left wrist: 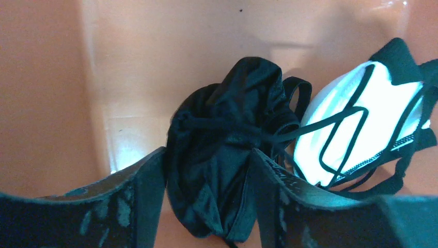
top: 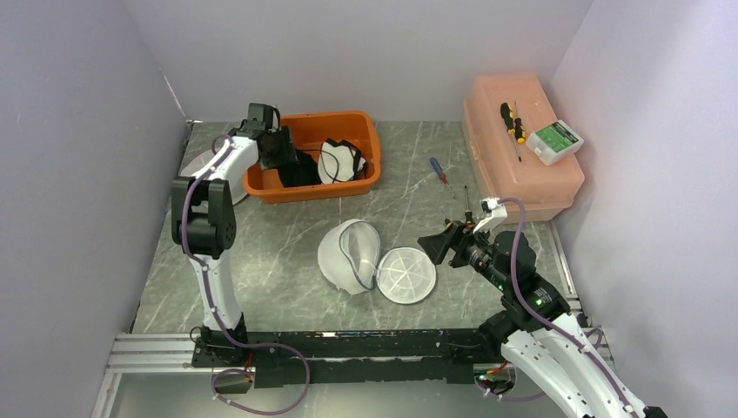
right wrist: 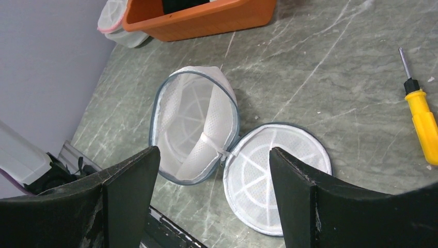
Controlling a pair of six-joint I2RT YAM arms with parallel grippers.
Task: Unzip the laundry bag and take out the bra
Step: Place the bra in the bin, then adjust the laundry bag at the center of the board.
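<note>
The white mesh laundry bag [top: 352,254] lies unzipped on the table, its round lid [top: 405,274] flipped open to the right. In the right wrist view the bag [right wrist: 193,124] looks hollow, with the lid [right wrist: 276,175] beside it. A black bra [left wrist: 227,134] lies bunched in the orange bin [top: 313,186], next to a white bra with black trim [left wrist: 356,119]. My left gripper [left wrist: 209,155] reaches down into the bin, open, with the black bra between its spread fingers. My right gripper [top: 435,244] hangs open just right of the lid, holding nothing.
A pink lidded box [top: 522,165] at the back right carries two screwdrivers [top: 509,117] and a small white-green box [top: 554,141]. A red-blue screwdriver [top: 439,170] and a yellow one [right wrist: 422,116] lie on the table. A white container [top: 202,161] sits left of the bin.
</note>
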